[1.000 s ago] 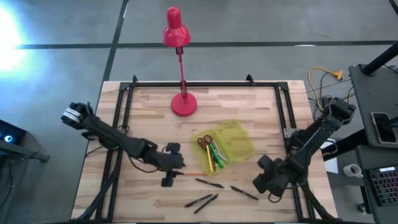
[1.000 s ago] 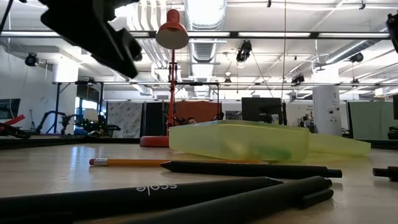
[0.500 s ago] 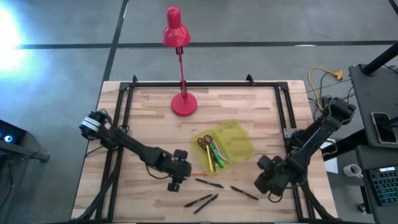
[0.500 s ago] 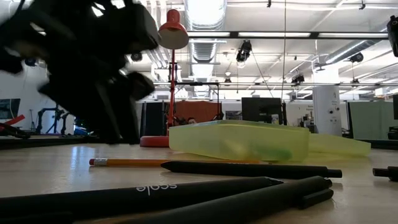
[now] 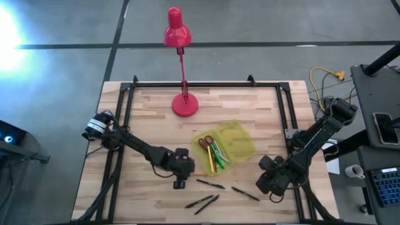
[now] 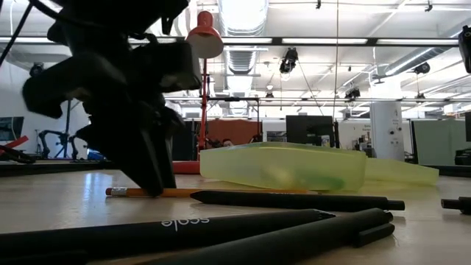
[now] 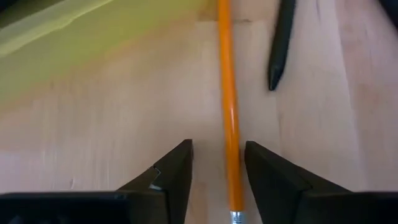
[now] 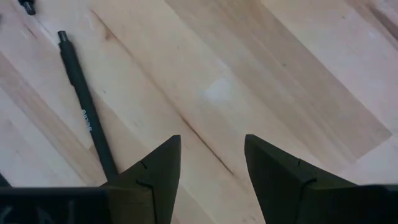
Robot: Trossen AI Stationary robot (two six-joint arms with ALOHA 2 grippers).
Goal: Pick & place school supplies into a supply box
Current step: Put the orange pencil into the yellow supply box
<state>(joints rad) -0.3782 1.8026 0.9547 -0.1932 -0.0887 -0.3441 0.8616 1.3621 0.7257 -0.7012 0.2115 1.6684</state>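
Butcher-block tabletop (image 5: 150, 112) carries the translucent yellow-green plastic supply box (image 5: 232, 142), lid open, red-handled scissors (image 5: 206, 143) inside; from above, the left gripper (image 5: 180, 177) hides part of the orange pencil (image 7: 229, 106); its wrist camera shows spread fingers (image 7: 175, 171) straddling the eraser end, one black pen (image 7: 280, 42) beside; the low view shows fingertips at the wood; the right gripper (image 5: 267, 181) hovers, fingers parted, near another black pen (image 8: 87, 123).

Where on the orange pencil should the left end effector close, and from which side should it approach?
Grip the orange pencil on its bare shaft near the eraser end, coming straight down from above. It lies flat on the wooden table, so only its two long sides are free, and the left end effector already straddles that end, open. The other end runs toward the supply box, which leaves less room.
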